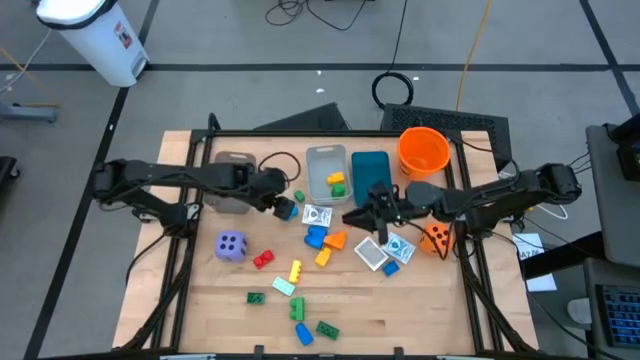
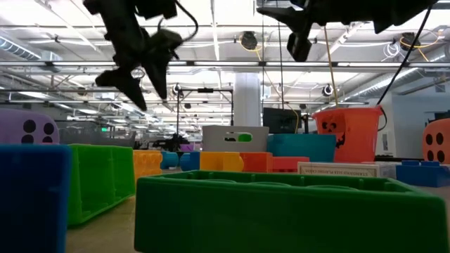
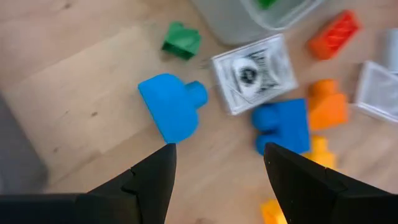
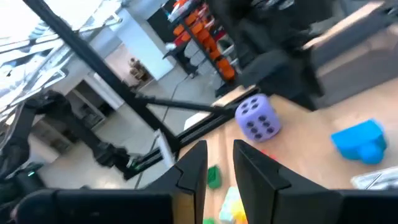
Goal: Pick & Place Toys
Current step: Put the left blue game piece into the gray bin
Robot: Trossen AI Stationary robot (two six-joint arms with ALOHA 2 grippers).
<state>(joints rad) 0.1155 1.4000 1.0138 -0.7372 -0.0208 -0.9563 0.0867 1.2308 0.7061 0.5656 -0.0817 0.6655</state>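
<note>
Toys lie scattered over the wooden table: a blue brick (image 3: 171, 112), a white packet (image 3: 252, 73), another blue brick (image 3: 283, 124), orange bricks (image 3: 326, 106), a purple die (image 1: 231, 245) and an orange die (image 1: 437, 237). My left gripper (image 3: 217, 149) is open and empty, raised over the table, with the blue brick (image 1: 286, 211) just ahead of its fingertips. My right gripper (image 1: 352, 215) hovers over the table's middle, pointing level toward the left edge. Its fingers (image 4: 193, 168) stand a narrow gap apart with nothing between them.
A grey bin (image 1: 327, 170) holding a yellow and a green brick, a teal bin (image 1: 370, 172) and an orange bucket (image 1: 423, 150) stand along the far side. More packets (image 1: 372, 252) lie below the right gripper. Green, yellow and red bricks (image 1: 297, 300) lie toward the near edge.
</note>
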